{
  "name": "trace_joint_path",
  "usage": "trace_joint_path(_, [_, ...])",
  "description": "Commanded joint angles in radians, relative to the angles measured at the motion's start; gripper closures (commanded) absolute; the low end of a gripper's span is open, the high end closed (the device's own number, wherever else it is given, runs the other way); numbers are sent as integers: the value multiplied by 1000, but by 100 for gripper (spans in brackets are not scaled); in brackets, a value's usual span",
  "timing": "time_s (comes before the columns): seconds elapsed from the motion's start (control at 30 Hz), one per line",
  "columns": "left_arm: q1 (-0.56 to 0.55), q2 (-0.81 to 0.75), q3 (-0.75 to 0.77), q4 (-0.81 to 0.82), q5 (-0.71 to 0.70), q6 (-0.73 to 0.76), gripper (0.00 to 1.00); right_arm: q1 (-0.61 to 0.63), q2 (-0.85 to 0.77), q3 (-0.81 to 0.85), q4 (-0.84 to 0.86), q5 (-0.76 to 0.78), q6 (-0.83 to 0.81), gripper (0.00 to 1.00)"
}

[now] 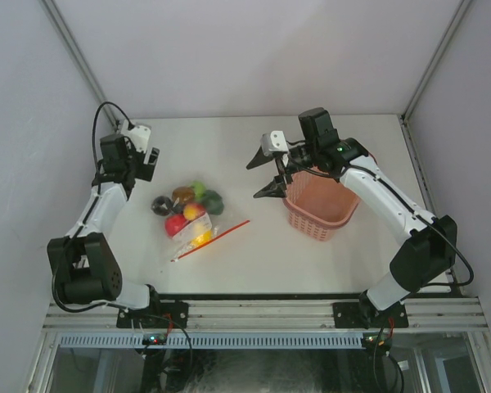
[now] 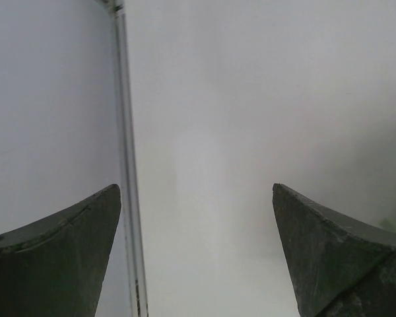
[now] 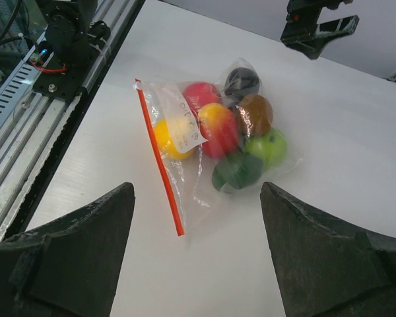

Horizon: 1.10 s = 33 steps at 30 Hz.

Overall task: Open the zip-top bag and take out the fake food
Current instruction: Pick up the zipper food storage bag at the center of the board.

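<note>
The clear zip-top bag lies flat on the white table left of centre, its orange-red zip strip toward the near edge; it also shows in the right wrist view with the strip on its left. The fake food sits inside the bag: red, yellow, light green, dark green, brown and blackish pieces. My right gripper is open and empty, held above the table right of the bag. My left gripper is open and empty, raised at the back left, facing the wall.
A pink basket stands right of centre, under my right arm. The enclosure walls and corner posts close the back and sides. The metal rail runs along the near table edge.
</note>
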Motion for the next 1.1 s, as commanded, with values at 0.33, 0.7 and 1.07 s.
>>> trace_joint_path(0.33, [125,-163,-78,-27,-290,-129,0,-9,-10,34,52,14,26,22])
trace_joint_path(0.7, [197,-247,-131,-51,-241,-149,0,-15,1,28,67,28,26,21])
trace_joint_path(1.07, [105,-380,-26,-235,-262,-256,0,-22,20,34,41,18,-2,20])
